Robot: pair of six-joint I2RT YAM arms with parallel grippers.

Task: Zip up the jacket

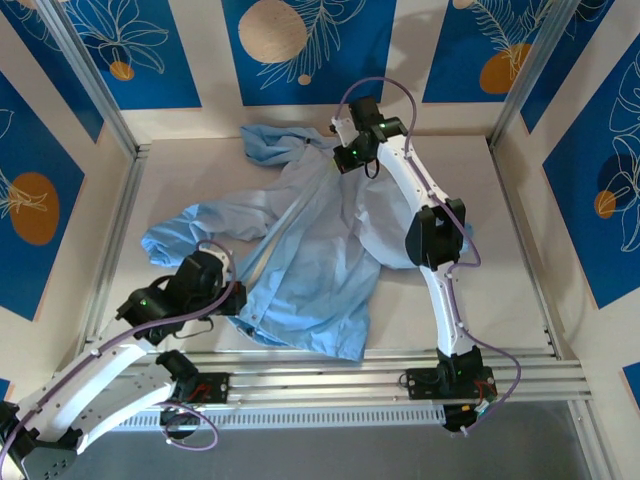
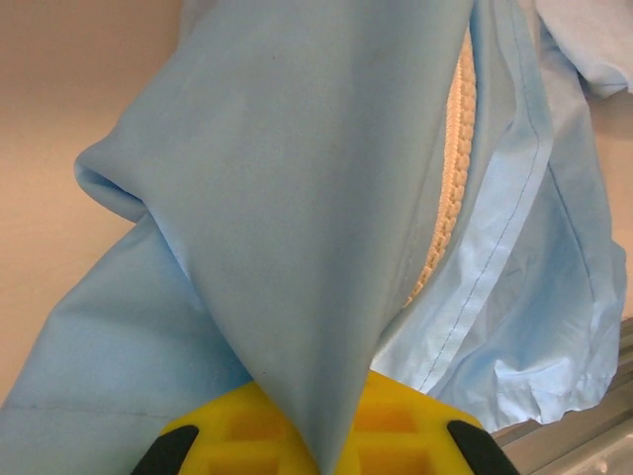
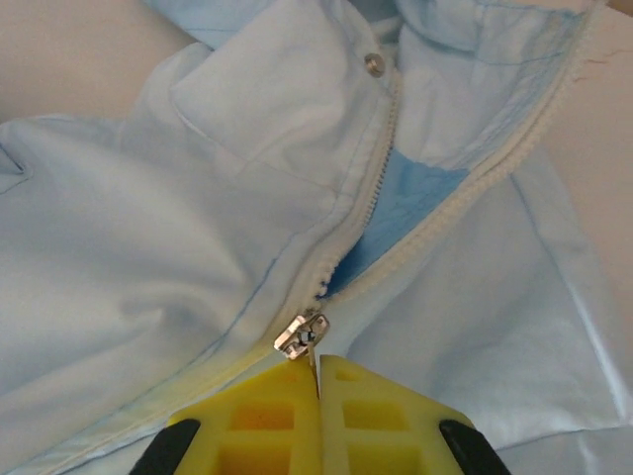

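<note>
Light-blue thin fabric made up the jacket (image 1: 300,250), which lay spread across the middle of the pale table (image 1: 500,210), hem toward the arms and collar toward the far wall. Its front zipper ran diagonally up the cloth. In the right wrist view the two whitish rows of teeth (image 3: 465,193) met at the small silver metal zipper pull (image 3: 300,333) and parted in a V above it toward the collar, so I judged the closing nearly done, with a short stretch left.

The right gripper (image 3: 318,371) was clenched, its yellow pads seemingly pinching the pull's tab. The left gripper (image 2: 321,435) was clamped on a fold of the jacket near the hem, anchoring the cloth.

The tab could slip out, since the pads appeared to hold only its thin end. The deeper-blue lining beside the teeth could be drawn into the slider if the cloth slackened, and the hem fold could creep loose under a hard tug.

Beyond the collar only a narrow strip of bare table remained before the blue patterned wall panel (image 1: 310,45), so the right arm had little room ahead. To the right the table lay open.
</note>
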